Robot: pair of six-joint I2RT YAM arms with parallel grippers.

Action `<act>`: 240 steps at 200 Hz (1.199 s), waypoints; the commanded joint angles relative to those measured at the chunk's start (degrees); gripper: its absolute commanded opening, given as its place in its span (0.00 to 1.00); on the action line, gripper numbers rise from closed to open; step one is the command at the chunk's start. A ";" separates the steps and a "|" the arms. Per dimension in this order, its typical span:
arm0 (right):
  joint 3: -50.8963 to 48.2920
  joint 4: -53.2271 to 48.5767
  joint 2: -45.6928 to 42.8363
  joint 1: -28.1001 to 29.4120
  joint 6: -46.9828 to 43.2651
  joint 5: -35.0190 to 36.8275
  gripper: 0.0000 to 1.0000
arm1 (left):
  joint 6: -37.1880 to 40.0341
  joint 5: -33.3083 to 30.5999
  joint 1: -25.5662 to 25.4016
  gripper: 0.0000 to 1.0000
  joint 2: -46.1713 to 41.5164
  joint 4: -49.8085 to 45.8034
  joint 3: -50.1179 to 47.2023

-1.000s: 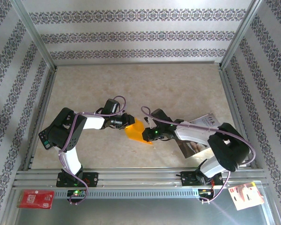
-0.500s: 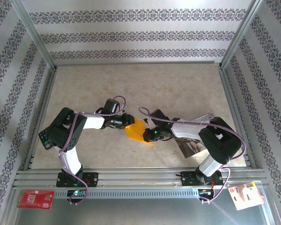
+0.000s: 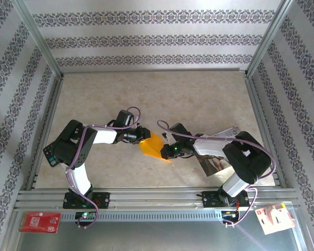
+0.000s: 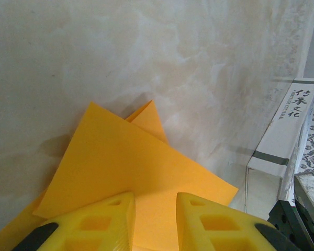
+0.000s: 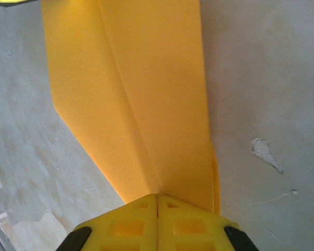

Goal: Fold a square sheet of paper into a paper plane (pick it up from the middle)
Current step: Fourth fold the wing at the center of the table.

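Observation:
The square sheet of paper (image 3: 152, 146) is bright orange and partly folded, and lies on the beige table between the two grippers. My right gripper (image 3: 166, 150) is at its right end. In the right wrist view its yellow fingertips (image 5: 157, 197) are shut together on the paper (image 5: 141, 104), where a long crease runs in between them. My left gripper (image 3: 144, 135) is at the paper's upper left edge. In the left wrist view its two yellow fingers (image 4: 156, 201) stand apart over the layered orange paper (image 4: 131, 167), which shows in the gap.
A glossy printed photo sheet (image 3: 215, 165) lies under the right arm, its white lettered strip (image 4: 293, 112) just right of the paper. A red card (image 3: 39, 221) and a white-and-red card (image 3: 275, 217) rest on the front rail. Patterned walls enclose the table.
The right arm's elbow has shifted a little inward and lower. Both grippers and the orange paper have stayed almost where they were.

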 commanded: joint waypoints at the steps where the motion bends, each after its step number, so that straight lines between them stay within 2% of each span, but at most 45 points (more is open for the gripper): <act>1: -2.86 -4.55 -1.20 -1.10 -0.04 -0.23 0.07 | 2.33 -4.52 1.26 0.27 3.12 -6.59 -0.71; 122: -7.36 -1.63 -4.87 -5.47 1.84 -6.38 0.06 | 2.59 -4.35 1.33 0.27 3.03 -6.86 -0.66; 240: -0.32 2.42 0.56 -5.91 3.15 -10.91 0.07 | 2.44 -4.34 1.34 0.27 2.86 -6.86 -0.58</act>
